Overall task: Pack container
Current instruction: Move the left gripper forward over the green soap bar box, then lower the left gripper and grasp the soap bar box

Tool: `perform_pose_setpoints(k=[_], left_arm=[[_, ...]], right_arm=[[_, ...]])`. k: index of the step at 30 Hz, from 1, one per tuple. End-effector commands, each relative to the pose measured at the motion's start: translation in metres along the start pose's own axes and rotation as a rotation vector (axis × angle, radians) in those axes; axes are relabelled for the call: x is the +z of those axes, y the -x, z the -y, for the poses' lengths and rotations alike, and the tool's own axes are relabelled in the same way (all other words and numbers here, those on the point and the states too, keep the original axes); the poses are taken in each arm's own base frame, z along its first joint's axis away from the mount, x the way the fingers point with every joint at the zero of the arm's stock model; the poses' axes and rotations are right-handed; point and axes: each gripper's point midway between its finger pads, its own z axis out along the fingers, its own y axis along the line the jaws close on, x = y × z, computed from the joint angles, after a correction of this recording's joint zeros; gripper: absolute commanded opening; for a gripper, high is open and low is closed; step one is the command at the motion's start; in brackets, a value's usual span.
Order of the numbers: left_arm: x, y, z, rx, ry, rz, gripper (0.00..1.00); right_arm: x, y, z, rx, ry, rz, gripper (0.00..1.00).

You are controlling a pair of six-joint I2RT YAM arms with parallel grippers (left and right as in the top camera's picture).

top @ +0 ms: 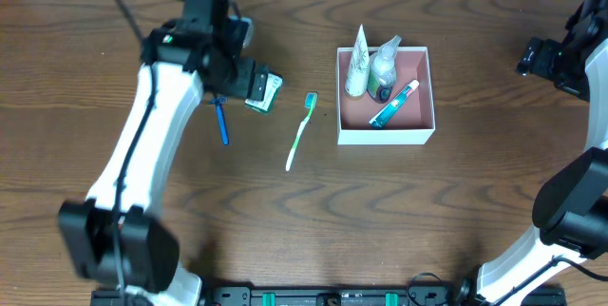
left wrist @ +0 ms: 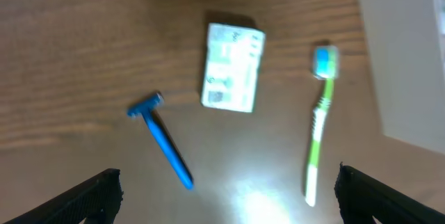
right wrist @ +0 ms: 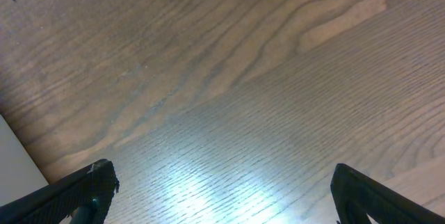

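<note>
**Overhead.** The container (top: 385, 136) sits right of the table's centre, open side up. It holds a white tube (top: 357, 65), a small bottle (top: 384, 66) and a blue-and-white tube (top: 394, 104). 3 items lie outside it to the left: a toothbrush (top: 301, 133), a blue razor (top: 221, 122) and a small packet (top: 266, 92). The left arm hangs over the packet.

**Left wrist.** The left gripper (left wrist: 228, 186) is spread fully wide and holds nothing. The packet is nearest the midline between the fingers, so it is the likely next pick. Centre on it, turn the wrist so the fingers close across its narrow width, and descend straight. Keep clear of the razor and toothbrush on either side.

**Right wrist.** The right gripper (right wrist: 222, 179) is also fully spread and empty, over bare table (right wrist: 229, 71). Keep it parked clear of the path from packet to container.
</note>
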Motion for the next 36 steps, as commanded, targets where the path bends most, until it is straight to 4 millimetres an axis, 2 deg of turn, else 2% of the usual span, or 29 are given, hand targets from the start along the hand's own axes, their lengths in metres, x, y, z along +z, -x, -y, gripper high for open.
perform_pose_setpoints(k=[1, 7, 14, 20, 36], left_arm=[[0.027, 0.007, -0.017, 0.062, 0.08, -0.034, 0.98], [0.074, 0.003, -0.02, 0.095, 0.074, -0.099, 0.98], [0.11, -0.001, -0.013, 0.121, 0.063, -0.137, 0.98], [0.123, 0.004, 0.001, 0.14, 0.055, -0.119, 0.98], [0.151, -0.012, -0.001, 0.096, 0.055, -0.186, 0.98]], right_arm=[[0.006, -0.002, 0.005, 0.017, -0.018, -0.014, 0.99], [0.006, -0.002, 0.005, 0.018, -0.018, -0.014, 0.99], [0.006, -0.002, 0.005, 0.017, -0.018, -0.014, 0.99], [0.006, -0.002, 0.005, 0.018, -0.018, -0.014, 0.99], [0.006, -0.002, 0.005, 0.018, -0.018, -0.014, 0.99]])
